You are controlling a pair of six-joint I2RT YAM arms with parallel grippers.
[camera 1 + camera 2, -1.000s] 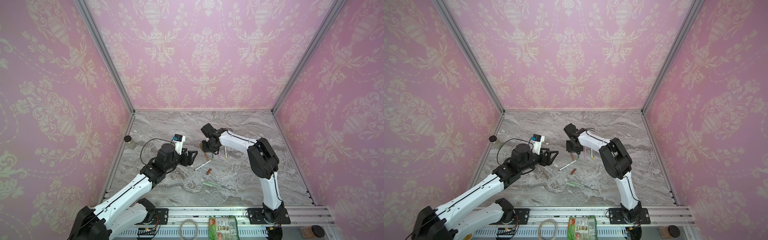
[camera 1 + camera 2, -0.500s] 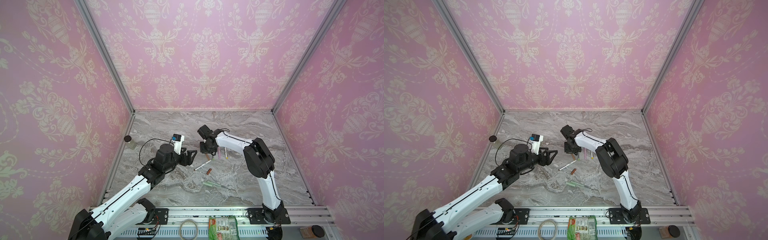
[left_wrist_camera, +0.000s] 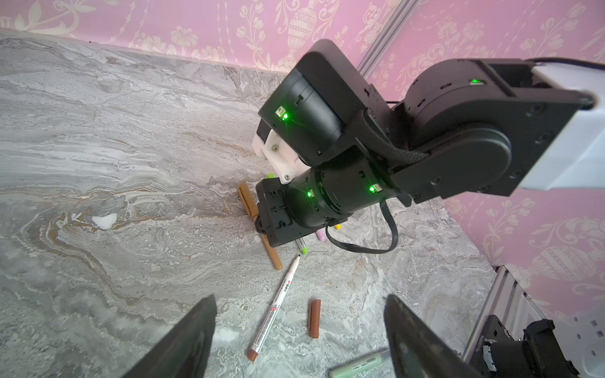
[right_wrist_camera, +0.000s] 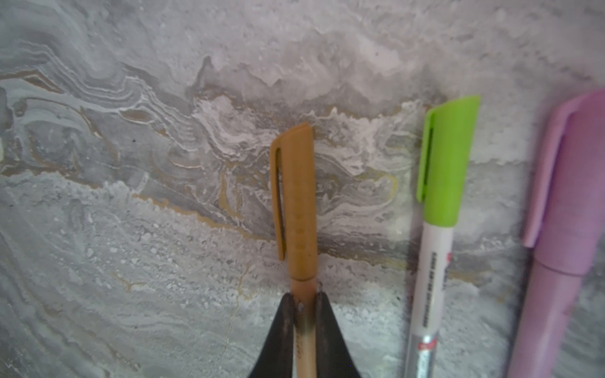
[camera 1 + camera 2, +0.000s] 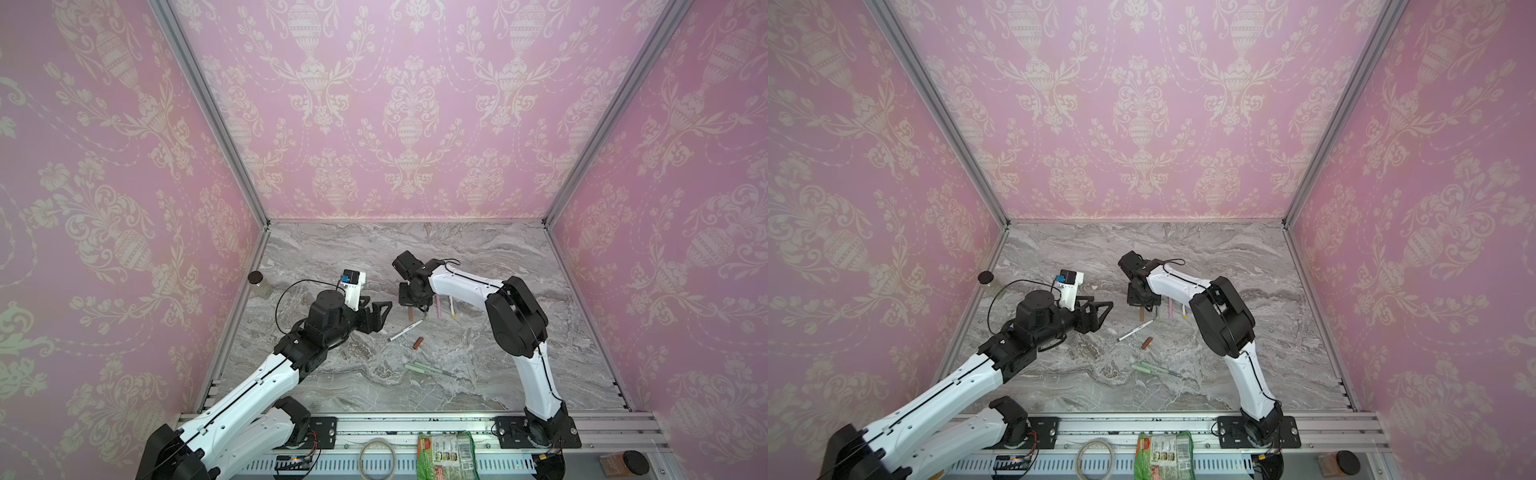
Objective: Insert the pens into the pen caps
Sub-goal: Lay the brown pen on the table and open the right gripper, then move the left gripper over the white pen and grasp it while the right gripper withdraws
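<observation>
Right claw [image 4: 302, 302]: nearly closed, both fingers [image 4: 284, 327] pressed against the barrel of the tan pen [image 4: 296, 203], just behind its cap.
Tan pen position: capped and low against the marble table [image 5: 498, 257]; whether it is lifted off, I cannot tell.
Neighbours: the green-capped pen [image 4: 442, 183] lies just beside it and the pink pen [image 4: 563, 212] beyond that. Both run parallel to it, and the claw touches neither.
Left claw [image 3: 299, 297]: spread wide, gripping nothing, hovering above the table.
Below the left claw: the uncapped white pen [image 3: 278, 301] with a brown end, and a loose brown cap [image 3: 315, 319] near it, not touching.
Sage pen [image 5: 424, 368]: nearer the front rail, well apart from both claws.
</observation>
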